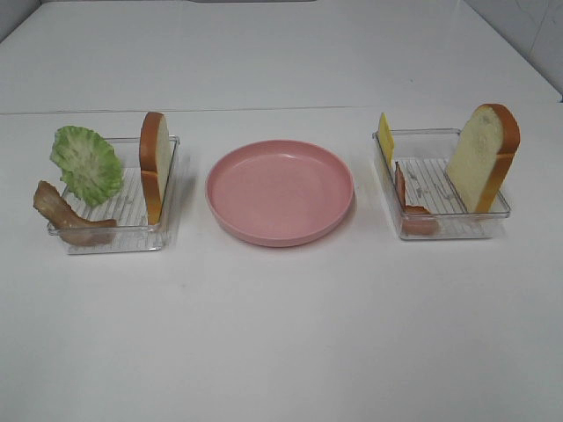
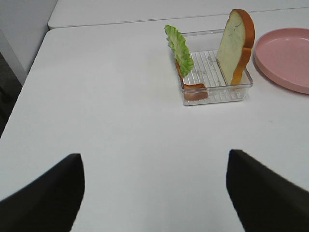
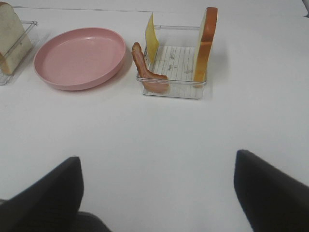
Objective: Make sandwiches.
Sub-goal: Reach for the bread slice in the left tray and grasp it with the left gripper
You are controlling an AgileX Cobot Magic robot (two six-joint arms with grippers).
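No sandwich is stacked; the parts stand in two clear trays. The left tray (image 1: 167, 227) holds a green lettuce leaf (image 1: 86, 164), a bacon strip (image 1: 62, 214) and an upright bread slice (image 1: 155, 163). The right tray (image 1: 479, 230) holds a yellow cheese slice (image 1: 385, 141), a bacon strip (image 1: 406, 199) and a bread slice (image 1: 482, 156). Between them sits the empty pink plate (image 1: 280, 191). My left gripper (image 2: 154, 193) is open, well short of the lettuce (image 2: 179, 48). My right gripper (image 3: 157, 193) is open too, back from the bacon (image 3: 144, 67). Neither gripper shows in the exterior high view.
A seam between two white tabletops (image 1: 281, 110) runs behind the trays. The table's left edge (image 2: 24, 92) drops off beside the left arm. Bare white table lies in front of the trays and plate.
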